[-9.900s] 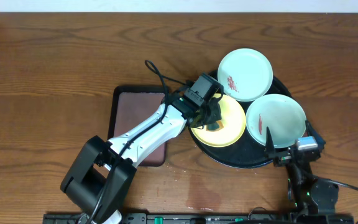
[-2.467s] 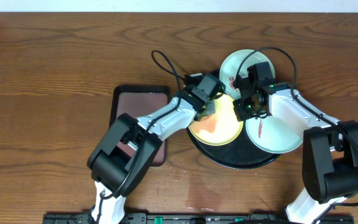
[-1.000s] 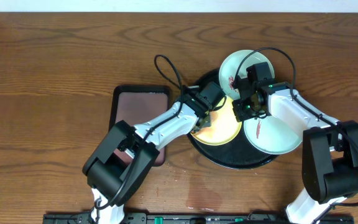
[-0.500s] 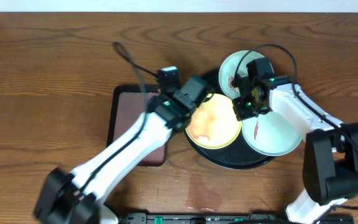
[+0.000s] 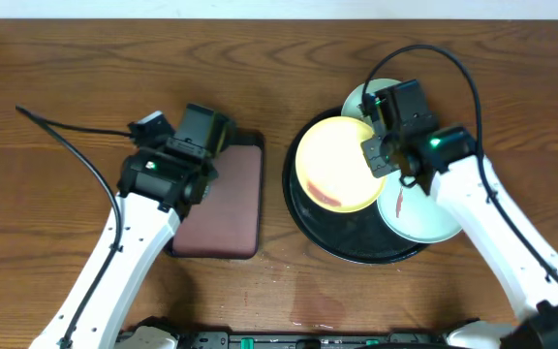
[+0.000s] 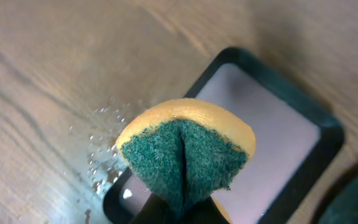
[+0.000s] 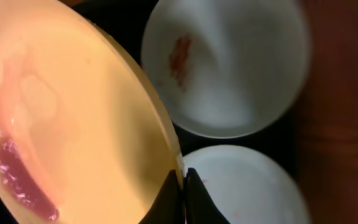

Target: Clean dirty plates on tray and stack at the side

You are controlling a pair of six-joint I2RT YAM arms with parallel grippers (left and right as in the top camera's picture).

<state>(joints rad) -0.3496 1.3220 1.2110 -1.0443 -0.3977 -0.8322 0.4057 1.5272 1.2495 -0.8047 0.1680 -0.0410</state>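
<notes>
Two plates point(image 5: 429, 218) in round tray point(image 5: 342, 240), third plate point(image 5: 332, 160) above; rectangular tray point(image 5: 232, 204) left.

Brown table point(image 5: 66, 87) bears black tray point(image 5: 347, 240), maroon tray point(image 5: 232, 206), seemingly some droplets point(image 6: 101, 155).

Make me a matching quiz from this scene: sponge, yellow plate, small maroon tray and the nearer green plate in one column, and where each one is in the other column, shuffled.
1. sponge
2. yellow plate
3. maroon tray
4. nearer green plate

A. gripped at its rim by the right gripper
B. lying in the black tray
C. on the table, left of the black tray
D. pinched, folded, in the left gripper

Pairs: 1-D, 2-A, 3-C, 4-B
</notes>
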